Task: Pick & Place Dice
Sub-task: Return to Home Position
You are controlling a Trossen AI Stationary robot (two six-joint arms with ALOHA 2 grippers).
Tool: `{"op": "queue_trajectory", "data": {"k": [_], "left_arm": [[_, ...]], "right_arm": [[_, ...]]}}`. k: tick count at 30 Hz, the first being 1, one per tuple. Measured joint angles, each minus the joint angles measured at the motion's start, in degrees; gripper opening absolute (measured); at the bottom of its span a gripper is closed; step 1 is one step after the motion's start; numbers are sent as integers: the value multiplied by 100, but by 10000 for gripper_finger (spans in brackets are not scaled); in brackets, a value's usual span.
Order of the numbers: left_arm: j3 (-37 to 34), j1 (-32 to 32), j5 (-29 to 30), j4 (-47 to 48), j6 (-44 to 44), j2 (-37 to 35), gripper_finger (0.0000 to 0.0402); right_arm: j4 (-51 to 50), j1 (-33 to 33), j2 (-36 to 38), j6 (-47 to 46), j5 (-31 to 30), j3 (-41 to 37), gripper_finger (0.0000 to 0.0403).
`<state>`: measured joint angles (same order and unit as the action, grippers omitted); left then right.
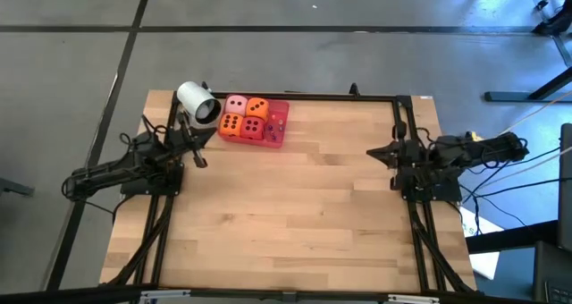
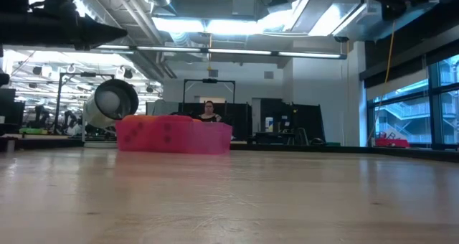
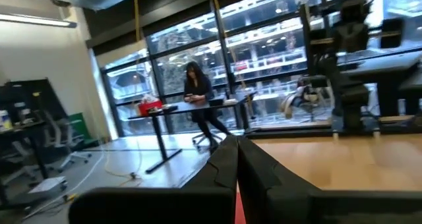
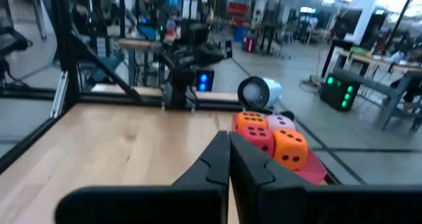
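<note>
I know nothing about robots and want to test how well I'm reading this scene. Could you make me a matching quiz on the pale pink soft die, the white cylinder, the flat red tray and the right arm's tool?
Things:
1. pale pink soft cube die
2. white cylinder-shaped object
3. flat red rectangular tray
4. right tool

Descriptions:
a. shut, over the wooden table's right side
b. lies flat, filled with cubes
c. inside the tray, beside an orange soft cube die
d. beside the tray, outside it

Pairs: 1-c, 2-d, 3-b, 4-a

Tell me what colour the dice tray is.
The tray is red, clearest from the high view.
</note>
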<state>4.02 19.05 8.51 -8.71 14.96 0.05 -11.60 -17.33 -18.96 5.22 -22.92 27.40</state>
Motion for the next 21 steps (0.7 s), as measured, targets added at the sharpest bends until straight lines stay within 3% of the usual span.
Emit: {"op": "queue_trajectory", "data": {"k": [6,14,21], "left_arm": [[-92,0,-259,-54,-159,0,2],[-90,0,-902,-55,-441,0,1],[-88,0,-1086,-27,-431,-2,1]], "right_arm": [[465,1,802,171,242,-711,4],[1618,1,1200,738,1499,-1664,4],[2021,1,1201,711,1463,-2163,4]]}}
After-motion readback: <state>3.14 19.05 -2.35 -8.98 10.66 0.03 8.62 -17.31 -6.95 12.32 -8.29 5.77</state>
